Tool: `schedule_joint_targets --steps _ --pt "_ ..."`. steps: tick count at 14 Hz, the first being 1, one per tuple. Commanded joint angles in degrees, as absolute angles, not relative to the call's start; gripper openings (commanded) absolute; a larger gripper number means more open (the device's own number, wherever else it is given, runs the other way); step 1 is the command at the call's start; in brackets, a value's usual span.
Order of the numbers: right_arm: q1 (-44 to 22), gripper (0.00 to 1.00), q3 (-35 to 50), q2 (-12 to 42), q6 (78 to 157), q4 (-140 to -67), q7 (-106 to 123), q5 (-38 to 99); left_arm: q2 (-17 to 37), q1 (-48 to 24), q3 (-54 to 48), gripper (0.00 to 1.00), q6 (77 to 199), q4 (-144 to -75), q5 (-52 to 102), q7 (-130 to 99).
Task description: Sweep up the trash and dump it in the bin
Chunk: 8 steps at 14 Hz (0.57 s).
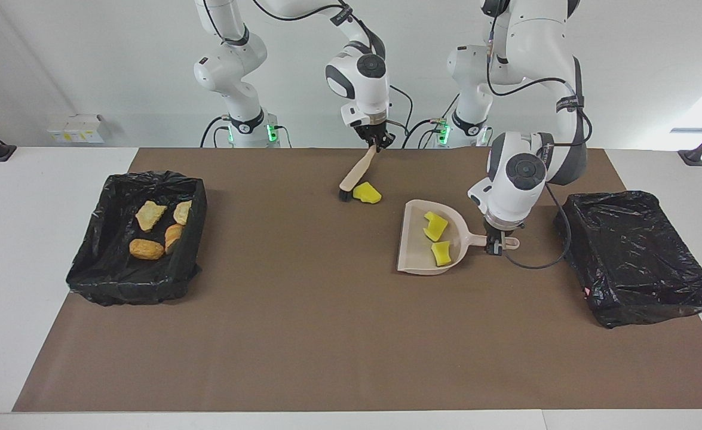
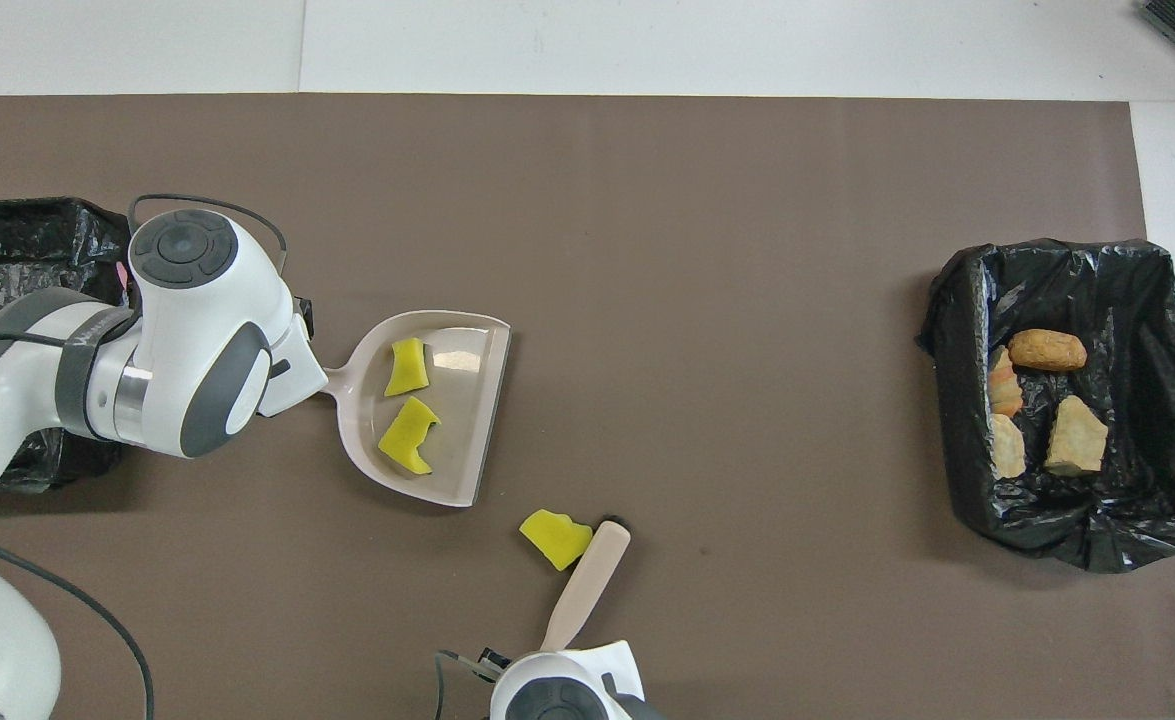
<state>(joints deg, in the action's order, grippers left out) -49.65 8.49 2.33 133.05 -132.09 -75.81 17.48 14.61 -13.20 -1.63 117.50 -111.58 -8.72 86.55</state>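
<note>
Three bright yellow sponge scraps: two (image 1: 435,226) (image 1: 441,253) lying flat inside the beige plastic dustpan (image 1: 415,251), one (image 1: 367,192) loose on the brown mat, nearer to the robots, touching the black bristles of the wooden-handled brush (image 1: 355,174). Four tan-orange crusty bread-like chunks (image 1: 159,229) resting in the black-lined bin (image 1: 106,272) at the right arm's end.

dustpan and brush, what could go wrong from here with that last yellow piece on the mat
1. The loose sponge piece lies nearer the robots than the dustpan mouth, so the brush in the right hand may push it past the lip.
2. The left hand holds the pan only by its handle; two sponge pieces lie inside and could slide out if it tips.
3. The brush is held nearly flat, so its bristles could skip over the piece.
</note>
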Motion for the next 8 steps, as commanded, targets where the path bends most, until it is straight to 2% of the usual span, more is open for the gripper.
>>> schedule_joint_targets --steps 1,5,8 --pt "-46.24 0.0 8.61 7.2 129.83 -124.65 -64.73 19.07 12.13 -16.24 -1.14 0.0 115.5 -111.98 -14.74 85.44" --pt "-44.13 0.0 8.61 9.84 129.29 -120.59 -48.47 21.87 9.67 -21.96 -1.32 0.0 111.36 -111.09 -23.99 74.45" --pt "-43.95 0.0 8.61 12.21 130.43 -116.47 -43.42 27.49 9.67 -21.97 -1.41 0.0 111.53 -111.18 -24.17 74.44"
